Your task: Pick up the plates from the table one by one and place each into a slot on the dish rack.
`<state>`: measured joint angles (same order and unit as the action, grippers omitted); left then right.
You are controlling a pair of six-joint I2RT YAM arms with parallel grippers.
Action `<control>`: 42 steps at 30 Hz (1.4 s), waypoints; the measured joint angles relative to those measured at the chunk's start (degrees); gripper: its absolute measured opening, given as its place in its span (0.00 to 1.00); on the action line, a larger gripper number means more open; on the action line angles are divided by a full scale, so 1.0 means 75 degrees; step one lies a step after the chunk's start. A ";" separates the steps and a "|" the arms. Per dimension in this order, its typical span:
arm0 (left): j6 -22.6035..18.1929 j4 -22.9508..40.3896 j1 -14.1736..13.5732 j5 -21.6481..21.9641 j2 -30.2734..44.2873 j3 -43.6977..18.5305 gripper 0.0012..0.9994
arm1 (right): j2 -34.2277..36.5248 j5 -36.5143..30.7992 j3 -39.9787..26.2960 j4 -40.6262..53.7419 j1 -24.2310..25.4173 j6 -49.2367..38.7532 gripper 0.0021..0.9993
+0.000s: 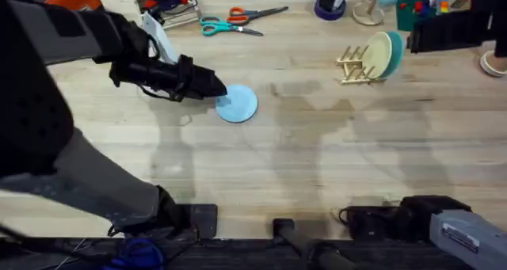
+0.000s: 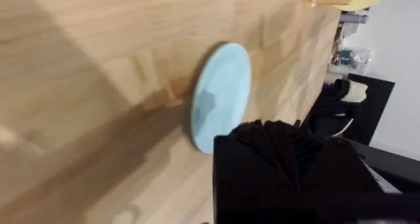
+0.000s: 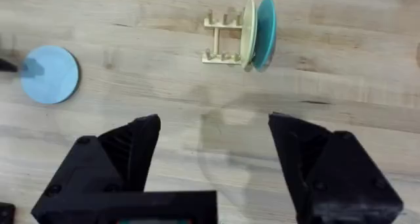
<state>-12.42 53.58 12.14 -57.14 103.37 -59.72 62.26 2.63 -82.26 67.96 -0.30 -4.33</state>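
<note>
A light blue plate (image 1: 237,104) lies flat on the table (image 1: 317,159), left of centre. My left gripper (image 1: 219,89) reaches in from the left, its tip at the plate's far-left rim. In the left wrist view the plate (image 2: 223,92) sits just beyond the black gripper (image 2: 262,135), which overlaps its edge. The dish rack (image 1: 353,66) stands at the back right, holding a cream plate (image 1: 379,55) and a teal plate (image 1: 394,53) upright side by side. My right gripper (image 3: 213,125) hangs open and empty, high above the table, well short of the rack (image 3: 222,37).
Scissors (image 1: 231,20) and mixed clutter line the table's far edge. A black block (image 1: 455,28) juts in just right of the rack. The right arm (image 1: 412,216) reaches out to the back right. Bare wood stretches between the blue plate and the rack.
</note>
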 joint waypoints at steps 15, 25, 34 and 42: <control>0.0061 -0.0433 0.0015 0.0192 0.1283 -0.0006 0.04 | 0.0000 0.0000 0.0000 0.0003 0.0000 0.0002 1.00; 0.0064 -0.0440 0.0006 0.0192 0.1283 -0.0006 0.04 | 0.0000 0.0064 0.0000 0.0000 0.0000 0.0287 0.99; 0.0066 -0.0502 0.0000 0.0184 0.1283 -0.0006 0.04 | 0.0493 0.1536 -0.0026 -0.0164 0.0000 0.1061 1.00; 0.0085 -0.0578 0.0000 0.0160 0.1283 -0.0006 0.04 | 0.1619 0.2504 -0.0026 -0.0527 -0.0273 0.2298 1.00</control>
<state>-11.79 49.25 12.14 -55.94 112.99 -59.77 74.40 21.41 -82.46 64.01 -2.34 12.90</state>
